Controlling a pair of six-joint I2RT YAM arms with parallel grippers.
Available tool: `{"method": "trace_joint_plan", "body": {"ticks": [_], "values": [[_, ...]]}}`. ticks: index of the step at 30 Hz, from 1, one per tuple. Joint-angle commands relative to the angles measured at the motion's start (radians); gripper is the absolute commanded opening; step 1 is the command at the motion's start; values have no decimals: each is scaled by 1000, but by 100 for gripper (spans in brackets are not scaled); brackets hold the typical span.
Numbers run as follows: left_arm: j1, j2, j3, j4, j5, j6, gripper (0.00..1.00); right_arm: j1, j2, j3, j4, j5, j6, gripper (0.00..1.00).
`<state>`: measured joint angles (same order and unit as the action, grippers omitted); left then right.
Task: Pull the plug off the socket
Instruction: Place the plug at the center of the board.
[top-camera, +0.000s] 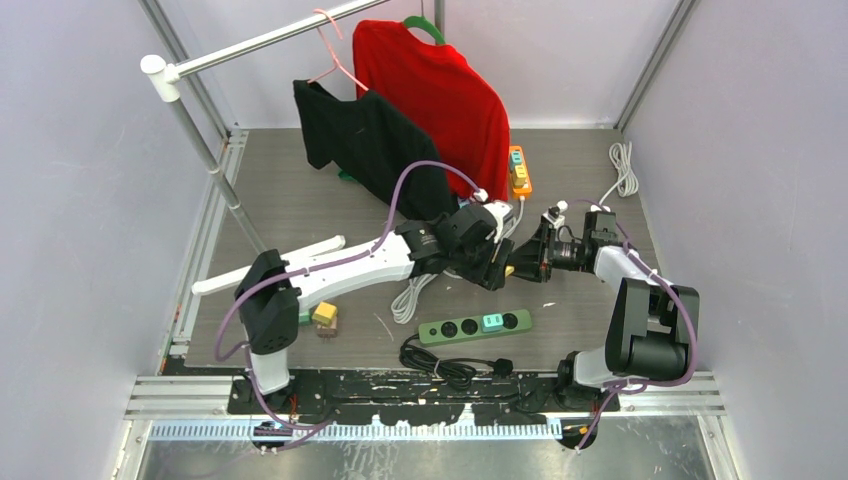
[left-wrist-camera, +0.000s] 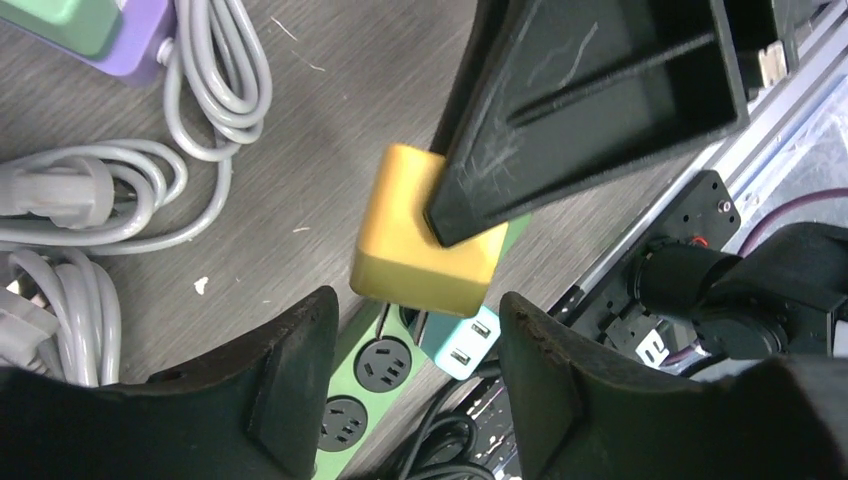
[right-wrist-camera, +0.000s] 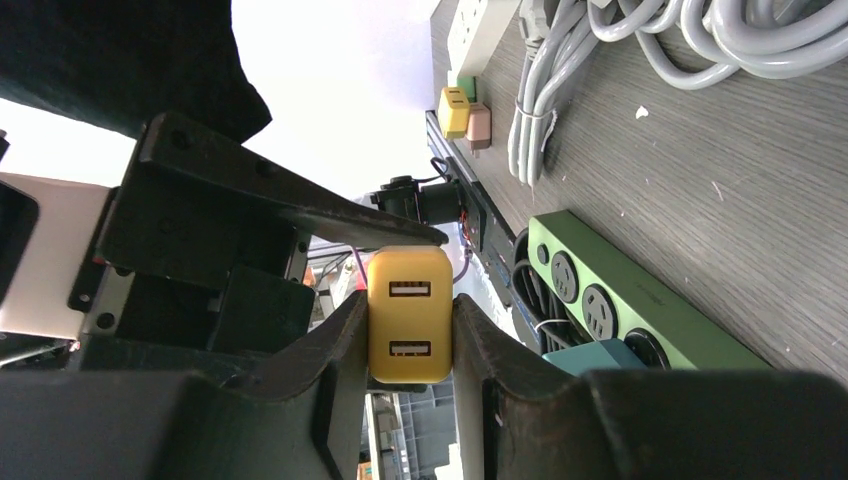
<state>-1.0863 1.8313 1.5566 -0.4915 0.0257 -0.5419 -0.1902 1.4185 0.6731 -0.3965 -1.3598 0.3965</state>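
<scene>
My right gripper (right-wrist-camera: 409, 340) is shut on a yellow USB plug (right-wrist-camera: 409, 315) and holds it in the air, clear of any socket. The plug also shows in the top view (top-camera: 510, 270) and the left wrist view (left-wrist-camera: 410, 245), prongs bare. My left gripper (left-wrist-camera: 418, 370) is open, its jaws facing the plug without touching it; the two grippers (top-camera: 497, 272) meet at mid-table. A green power strip (top-camera: 475, 326) lies below on the table with a teal plug (top-camera: 491, 321) in one socket; both also show in the left wrist view (left-wrist-camera: 350, 400) and the right wrist view (right-wrist-camera: 620, 300).
An orange power strip (top-camera: 519, 170) and coiled white cables (top-camera: 625, 165) lie at the back. A red shirt (top-camera: 440, 90) and a black shirt (top-camera: 370, 140) hang from a rail. Small yellow and pink plugs (top-camera: 325, 318) sit left. A black cable (top-camera: 450, 362) coils by the near edge.
</scene>
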Motion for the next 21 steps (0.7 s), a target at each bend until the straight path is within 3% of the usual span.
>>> {"method": "trace_joint_plan", "body": {"ticks": [1, 7, 10, 21], "values": [[15, 24, 81, -56, 13, 10, 59, 10, -14, 0, 24, -41, 11, 8], [16, 47, 112, -74, 14, 12, 56, 18, -15, -4, 27, -43, 12, 8], [18, 52, 119, -70, 34, 16, 50, 22, -13, -4, 30, -42, 12, 8], [21, 66, 135, -73, 48, 22, 50, 35, -16, -10, 32, -42, 12, 8]]}}
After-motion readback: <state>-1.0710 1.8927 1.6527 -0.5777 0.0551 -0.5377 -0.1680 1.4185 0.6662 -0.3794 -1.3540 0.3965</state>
